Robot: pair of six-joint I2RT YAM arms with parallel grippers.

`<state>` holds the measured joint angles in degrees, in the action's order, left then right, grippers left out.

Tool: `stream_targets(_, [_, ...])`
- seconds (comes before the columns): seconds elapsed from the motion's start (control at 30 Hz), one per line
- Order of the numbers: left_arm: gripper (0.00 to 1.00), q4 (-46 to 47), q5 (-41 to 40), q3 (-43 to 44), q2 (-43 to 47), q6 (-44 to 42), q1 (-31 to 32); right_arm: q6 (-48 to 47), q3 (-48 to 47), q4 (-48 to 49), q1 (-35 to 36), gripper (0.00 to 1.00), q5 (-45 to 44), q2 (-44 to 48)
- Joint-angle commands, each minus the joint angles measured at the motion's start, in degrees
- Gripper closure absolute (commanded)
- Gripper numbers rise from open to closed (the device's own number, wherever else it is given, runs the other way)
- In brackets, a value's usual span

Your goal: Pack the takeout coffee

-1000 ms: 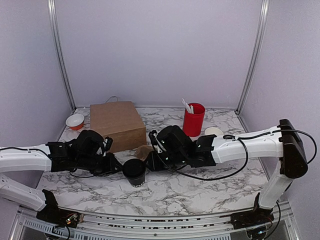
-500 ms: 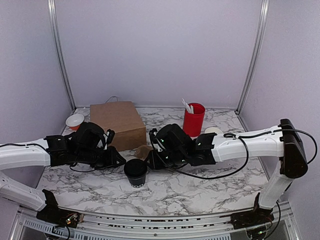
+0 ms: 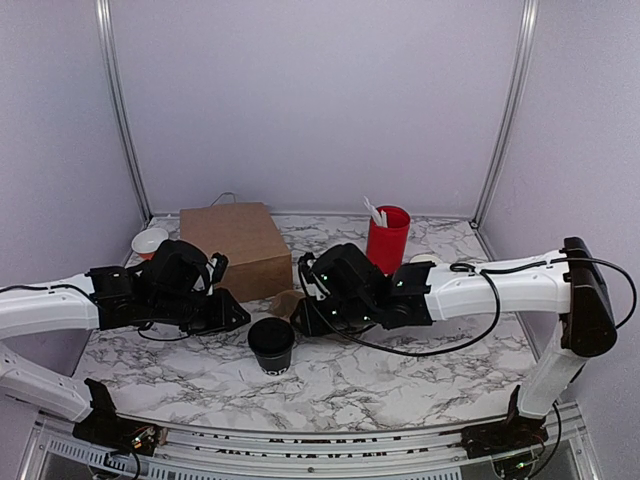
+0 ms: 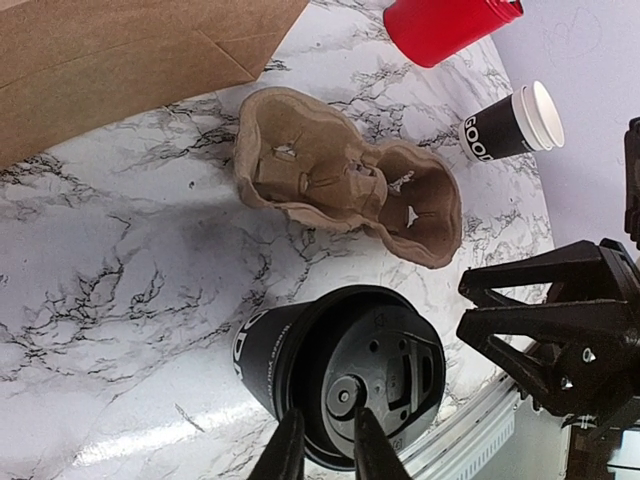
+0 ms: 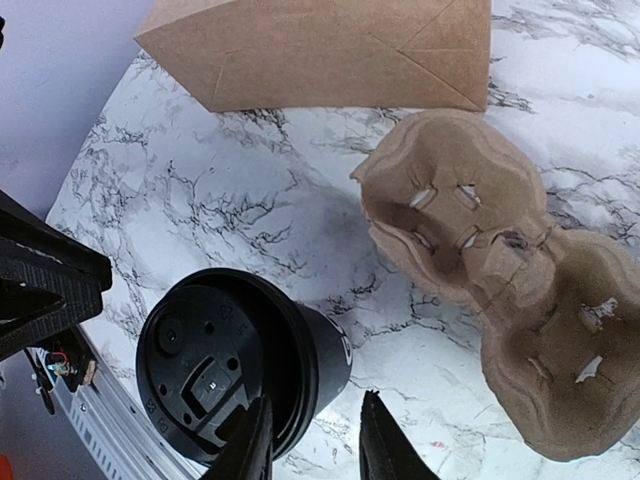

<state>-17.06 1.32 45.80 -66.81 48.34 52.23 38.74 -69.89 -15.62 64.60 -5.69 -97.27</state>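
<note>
Compared with a second before, the left gripper (image 3: 240, 320) was found raised a little, so that a gap was seen between it and the takeout coffee (image 3: 270, 342), whose side it had been against. The right gripper (image 3: 298, 322) was found almost where it had been, just beside the cup's right side. The cup itself was seen to have shifted slightly to the right.

The takeout coffee was seen upright on the marble table (image 3: 400, 360) with its black lid on. It was placed between the two grippers and close in front of the cardboard carrier (image 3: 286, 300), apart from it.

In the left wrist view the left gripper's fingers (image 4: 290, 445) were seen narrowly parted, with nothing clamped. In the right wrist view the right gripper's fingers (image 5: 252, 440) were seen parted more widely at the takeout coffee's side, also with nothing gripped.

One lidded cup was counted, one carrier with two wells, and one brown paper bag (image 3: 235, 250). One red cup (image 3: 387, 242) holding white utensils was counted, one stack of black cups (image 4: 505, 125) standing upright, and one small bowl (image 3: 150, 242).
</note>
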Motion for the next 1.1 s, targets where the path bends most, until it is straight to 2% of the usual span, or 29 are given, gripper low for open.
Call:
stream_targets(0.0, [0.79,-1.7,-0.9,1.6,1.3,-1.4,0.2,-2.9,-3.0,-0.9,-0.2,0.69,-0.5,1.7])
stream_targets(0.33, [0.79,-1.7,0.8,1.0,1.7,-1.2,0.7,-8.2,-6.2,-3.8,-0.2,0.64,0.6,0.6])
stream_targets(0.5, [0.79,-1.8,0.6,0.8,1.7,-0.9,1.4,-12.1,-8.2,-4.5,0.0,0.58,2.3,-0.4])
stream_targets(0.63, [0.78,-1.8,0.2,0.3,2.2,-0.5,1.8,-14.8,-9.9,-5.5,0.5,0.48,3.4,-1.2])
stream_targets(0.77, [0.75,-2.1,-2.0,0.0,3.6,0.3,1.8,-17.6,-11.6,-6.6,1.2,0.29,4.0,-2.1])
stream_targets(0.83, [0.74,-2.7,-3.6,0.3,4.6,0.6,1.8,-18.5,-12.5,-7.4,1.6,0.24,3.7,-2.6])
stream_targets(1.07, [0.68,-5.2,-9.3,1.0,8.0,0.8,1.3,-19.6,-14.1,-8.5,2.5,0.16,3.3,-3.2])
